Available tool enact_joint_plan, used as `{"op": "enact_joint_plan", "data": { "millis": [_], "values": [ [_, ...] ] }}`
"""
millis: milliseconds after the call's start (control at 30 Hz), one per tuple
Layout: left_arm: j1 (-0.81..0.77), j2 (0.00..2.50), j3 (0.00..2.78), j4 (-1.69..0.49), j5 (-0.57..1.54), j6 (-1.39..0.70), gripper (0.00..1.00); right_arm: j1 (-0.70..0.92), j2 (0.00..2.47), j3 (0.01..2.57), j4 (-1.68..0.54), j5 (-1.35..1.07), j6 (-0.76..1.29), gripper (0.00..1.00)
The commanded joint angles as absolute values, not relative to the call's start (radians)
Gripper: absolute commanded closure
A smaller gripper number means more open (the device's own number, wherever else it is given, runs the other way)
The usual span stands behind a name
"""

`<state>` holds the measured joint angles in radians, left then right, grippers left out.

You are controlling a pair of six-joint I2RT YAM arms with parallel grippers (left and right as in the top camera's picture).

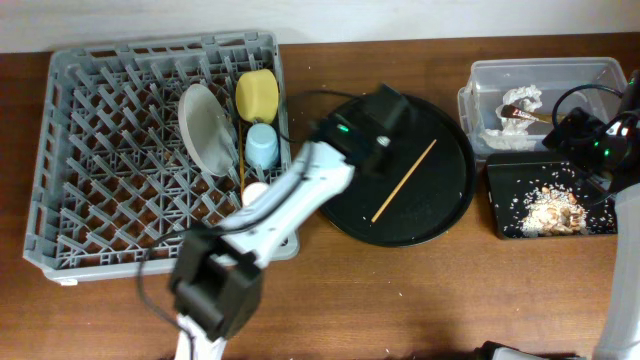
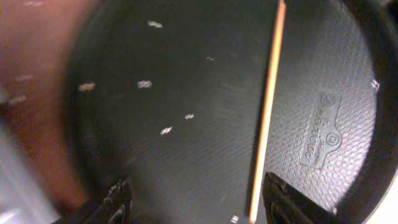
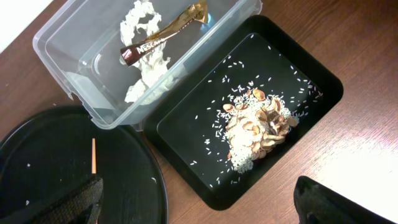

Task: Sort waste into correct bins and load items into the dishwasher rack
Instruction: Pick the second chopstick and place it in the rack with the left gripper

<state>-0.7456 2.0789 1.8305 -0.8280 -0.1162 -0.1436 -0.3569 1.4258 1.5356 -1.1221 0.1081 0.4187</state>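
One wooden chopstick (image 1: 404, 180) lies on the round black tray (image 1: 440, 215). My left gripper (image 1: 385, 112) hovers over that tray, open and empty; in the left wrist view its jaws (image 2: 196, 200) straddle the chopstick's near end (image 2: 267, 112). The grey rack (image 1: 110, 170) holds the white plate (image 1: 205, 125), yellow bowl (image 1: 257, 93), blue cup (image 1: 262, 145) and a thin chopstick (image 1: 242, 155). My right gripper (image 1: 585, 135), open and empty (image 3: 199, 202), hangs over the clear tub (image 1: 480, 85) and the black tray (image 1: 505, 215).
The tub (image 3: 62, 56) holds white napkins (image 3: 146, 59) and a brown-gold wrapper (image 3: 165, 34). The shallow black tray (image 3: 323, 81) holds beige leftovers with rice (image 3: 258, 127). A pale object (image 1: 255, 190) in the rack is mostly hidden by my left arm.
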Motion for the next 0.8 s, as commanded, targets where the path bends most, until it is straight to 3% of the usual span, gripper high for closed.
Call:
{"op": "enact_joint_plan", "data": {
  "millis": [0, 100, 133, 267, 433, 533, 567, 600, 633, 667, 767],
  "values": [
    [-0.795, 2.191, 1.834, -0.759, -0.108, -0.084, 0.35, -0.361, 1.414, 1.552, -1.119, 0.117, 0.428, 0.02],
    [-0.834, 2.271, 1.834, -0.668, -0.080, -0.094, 0.40, -0.361, 1.414, 1.552, -1.119, 0.117, 0.428, 0.02],
    [-0.841, 2.286, 1.833, -0.663, -0.073, -0.117, 0.45, -0.361, 1.414, 1.552, -1.119, 0.117, 0.427, 0.01],
    [-0.844, 2.309, 1.834, -0.666, -0.067, -0.145, 0.47, -0.361, 1.414, 1.552, -1.119, 0.117, 0.428, 0.02],
    [-0.844, 2.351, 1.833, -0.666, -0.067, -0.145, 0.62, -0.361, 1.414, 1.552, -1.119, 0.117, 0.427, 0.02],
    [-0.844, 2.356, 1.834, -0.665, -0.067, -0.145, 0.77, -0.361, 1.414, 1.552, -1.119, 0.117, 0.427, 0.02],
    [-0.844, 2.357, 1.833, -0.664, -0.067, -0.145, 0.77, -0.361, 1.414, 1.552, -1.119, 0.117, 0.428, 0.02],
    [-0.844, 2.357, 1.833, -0.664, -0.067, -0.144, 0.81, -0.361, 1.414, 1.552, -1.119, 0.117, 0.428, 0.02],
    [-0.844, 2.357, 1.833, -0.666, -0.067, -0.144, 0.94, -0.361, 1.414, 1.552, -1.119, 0.117, 0.428, 0.02],
    [-0.844, 2.357, 1.833, -0.666, -0.067, -0.144, 0.99, -0.361, 1.414, 1.552, -1.119, 0.117, 0.428, 0.02],
    [-0.843, 2.348, 1.849, -0.670, -0.067, -0.144, 0.99, -0.361, 1.414, 1.552, -1.119, 0.117, 0.428, 0.02]
  ]
}}
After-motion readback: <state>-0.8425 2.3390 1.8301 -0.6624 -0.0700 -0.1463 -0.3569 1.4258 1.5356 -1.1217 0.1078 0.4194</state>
